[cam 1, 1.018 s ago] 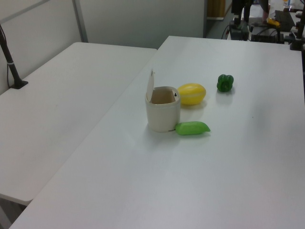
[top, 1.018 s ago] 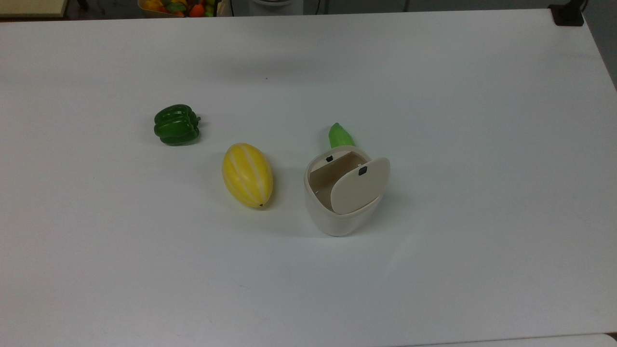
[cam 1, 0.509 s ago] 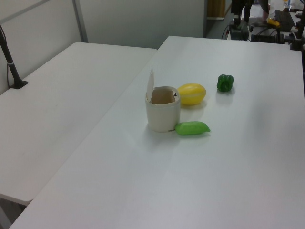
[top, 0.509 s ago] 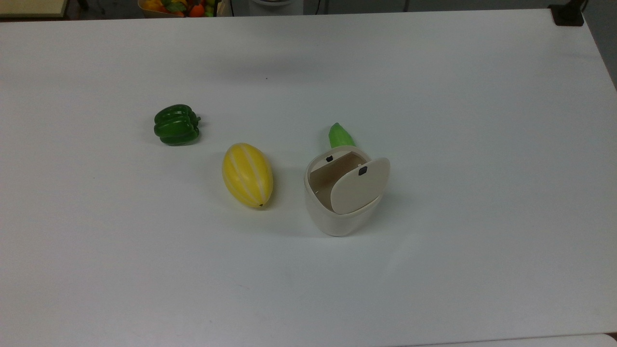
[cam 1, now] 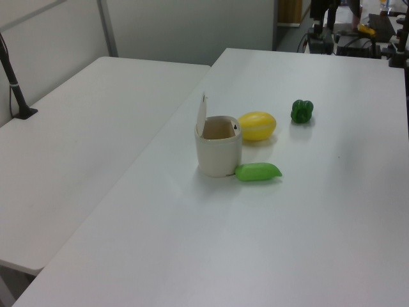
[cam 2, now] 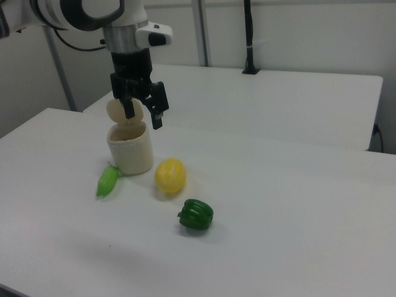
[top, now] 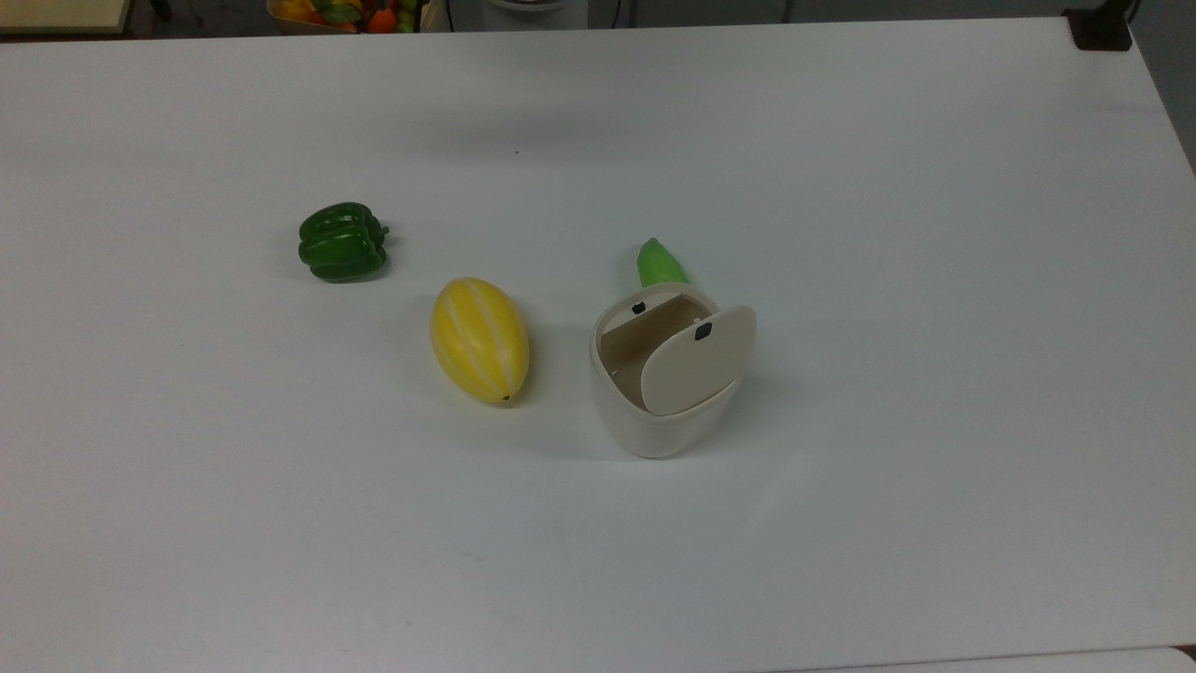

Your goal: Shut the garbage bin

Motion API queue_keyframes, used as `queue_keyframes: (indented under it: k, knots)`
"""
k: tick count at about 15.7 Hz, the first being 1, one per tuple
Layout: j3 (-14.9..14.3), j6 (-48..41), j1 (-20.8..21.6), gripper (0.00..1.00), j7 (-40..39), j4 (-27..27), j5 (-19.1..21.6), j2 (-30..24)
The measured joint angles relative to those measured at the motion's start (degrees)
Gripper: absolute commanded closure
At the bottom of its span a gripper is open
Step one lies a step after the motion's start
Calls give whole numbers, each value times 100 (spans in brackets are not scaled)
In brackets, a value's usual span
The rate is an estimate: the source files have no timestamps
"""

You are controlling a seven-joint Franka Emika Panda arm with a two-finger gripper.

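Observation:
The cream garbage bin (top: pixel 654 425) stands near the middle of the white table (top: pixel 934 280). Its lid (top: pixel 699 360) is raised and tilted, with a small black tab near its edge, and the inside looks bare. In the left view the bin (cam 1: pixel 218 153) has its lid (cam 1: pixel 201 115) standing almost upright on the left view's left side. In the right view my gripper (cam 2: pixel 143 114) hangs open, its black fingers (cam 2: pixel 158 114) spread, just over the bin (cam 2: pixel 131 151) and overlapping the lid. Whether it touches the lid I cannot tell.
A yellow melon (top: pixel 479 339) lies just to the top view's left of the bin. Farther left lies a green pepper (top: pixel 341 242). A light green pod (top: pixel 660 263) rests against the bin's far side. A second white table (cam 1: pixel 77 147) adjoins this one.

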Motion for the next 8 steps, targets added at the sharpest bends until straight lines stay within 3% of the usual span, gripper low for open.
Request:
queue_keyframes:
  k: [6, 8]
  knots:
    - [0, -1, 0, 3, 0, -5, 0, 1]
    - [1, -1, 1, 31, -1, -8, 0, 3]
